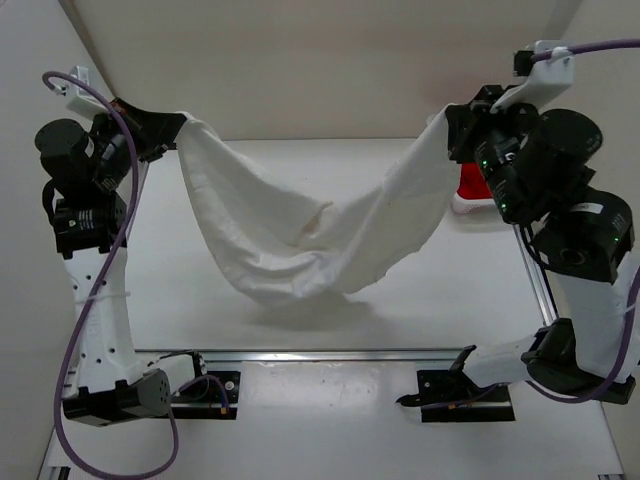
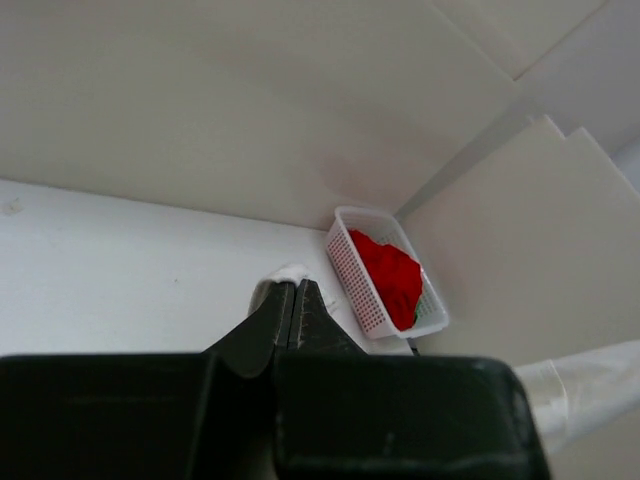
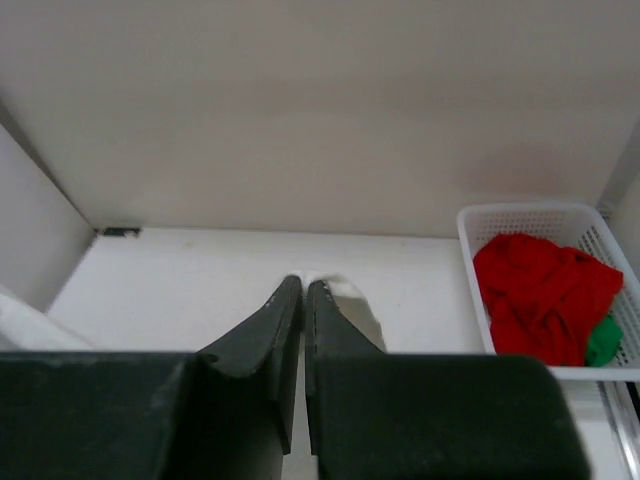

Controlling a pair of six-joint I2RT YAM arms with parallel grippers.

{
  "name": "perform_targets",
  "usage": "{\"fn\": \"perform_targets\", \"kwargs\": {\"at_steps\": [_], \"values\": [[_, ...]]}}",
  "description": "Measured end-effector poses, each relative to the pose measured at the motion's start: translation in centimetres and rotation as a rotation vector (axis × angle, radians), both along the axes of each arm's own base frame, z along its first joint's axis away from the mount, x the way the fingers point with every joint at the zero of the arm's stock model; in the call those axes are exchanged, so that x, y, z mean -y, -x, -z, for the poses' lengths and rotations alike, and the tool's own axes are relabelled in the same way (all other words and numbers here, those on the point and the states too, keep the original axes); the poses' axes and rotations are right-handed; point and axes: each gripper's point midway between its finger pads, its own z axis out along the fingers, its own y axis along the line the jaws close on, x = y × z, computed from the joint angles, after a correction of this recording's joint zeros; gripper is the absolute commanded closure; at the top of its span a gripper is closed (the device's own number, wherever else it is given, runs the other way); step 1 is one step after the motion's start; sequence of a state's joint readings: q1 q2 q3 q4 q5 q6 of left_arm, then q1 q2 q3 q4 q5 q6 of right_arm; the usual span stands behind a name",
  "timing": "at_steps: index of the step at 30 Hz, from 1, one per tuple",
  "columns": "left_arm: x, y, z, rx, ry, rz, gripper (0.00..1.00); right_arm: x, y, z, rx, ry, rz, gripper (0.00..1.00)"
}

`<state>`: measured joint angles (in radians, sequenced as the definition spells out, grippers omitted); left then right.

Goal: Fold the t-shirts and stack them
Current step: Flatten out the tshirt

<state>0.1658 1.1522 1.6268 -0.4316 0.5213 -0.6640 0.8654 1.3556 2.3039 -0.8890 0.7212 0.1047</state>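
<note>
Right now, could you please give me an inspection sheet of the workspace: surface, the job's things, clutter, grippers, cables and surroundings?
Surface: white table, bare apart from the basket at its right edge.
Job's things: cream-white t-shirt hangs between the two grippers and sags in the middle; whether its lowest part touches the table cannot be told. Red t-shirt and green t-shirt lie crumpled in the white mesh basket.
Clutter: nothing seen.
Grippers: left gripper shut on one end of the cream-white t-shirt; right gripper shut on the other end.
Cables: purple cable loops along the left arm; another leaves the right wrist.
Surroundings: plain pale walls.
</note>
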Motion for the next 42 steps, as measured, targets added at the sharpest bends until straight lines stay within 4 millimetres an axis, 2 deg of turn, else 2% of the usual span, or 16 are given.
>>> {"fn": "perform_targets", "kwargs": {"at_steps": [2,5,8,10,12,13,15,18,21,22,23,27,29,32,36,42], "values": [[-0.6,-1.7,2.0,-0.045,0.012,0.003,1.0,-0.1,-1.2,1.8,-0.035,0.045,0.011,1.0],[-1.3,-5.2,8.0,-0.189,0.032,-0.004,1.0,1.7,-4.2,6.4,-0.114,0.085,0.07,1.0],[-1.0,-10.2,16.6,-0.402,0.011,-0.035,0.98,3.4,-7.2,17.1,-0.32,0.152,0.09,1.0],[0.4,-13.2,21.8,-0.529,-0.026,-0.028,0.9,4.3,-8.3,23.4,-0.461,0.162,0.081,1.0],[2.4,-17.1,26.3,-0.641,-0.078,-0.012,0.8,5.0,-9.1,28.1,-0.575,0.149,0.073,1.0],[3.3,-18.9,27.7,-0.661,-0.099,-0.002,0.7,5.4,-9.5,29.8,-0.622,0.141,0.075,1.0],[5.7,-22.9,30.7,-0.72,-0.158,0.023,0.55,5.5,-10.6,31.3,-0.657,0.127,0.074,1.0],[8.1,-25.7,32.4,-0.728,-0.221,0.037,0.52,4.9,-11.7,31.7,-0.652,0.11,0.053,1.0],[9.1,-22.9,33.6,-0.762,-0.269,0.059,0.49,4.7,-12.1,31.9,-0.626,0.082,0.038,1.0],[8.7,-19.1,34.8,-0.802,-0.281,0.06,0.54,4.8,-12.0,32.4,-0.625,0.069,0.035,1.0],[8.5,-17.2,35.1,-0.827,-0.285,0.063,0.55,5.0,-11.8,32.8,-0.629,0.058,0.034,1.0],[5.6,-4.4,36.8,-0.843,-0.245,0.025,0.63,5.3,-10.0,35.8,-0.667,0.043,0.027,1.0],[4.4,0.0,37.2,-0.823,-0.241,-0.006,0.62,4.6,-9.0,37.0,-0.689,0.046,0.002,1.0],[4.2,4.1,38.7,-0.798,-0.245,-0.01,0.58,3.2,-7.5,38.5,-0.705,0.046,-0.043,1.0],[4.4,9.1,42.9,-0.878,-0.282,-0.001,0.54,1.7,-5.7,39.2,-0.703,0.032,-0.096,1.0],[3.1,11.8,45.0,-0.929,-0.324,-0.072,0.47,0.1,-4.0,39.6,-0.668,-0.002,-0.149,1.0]]}}
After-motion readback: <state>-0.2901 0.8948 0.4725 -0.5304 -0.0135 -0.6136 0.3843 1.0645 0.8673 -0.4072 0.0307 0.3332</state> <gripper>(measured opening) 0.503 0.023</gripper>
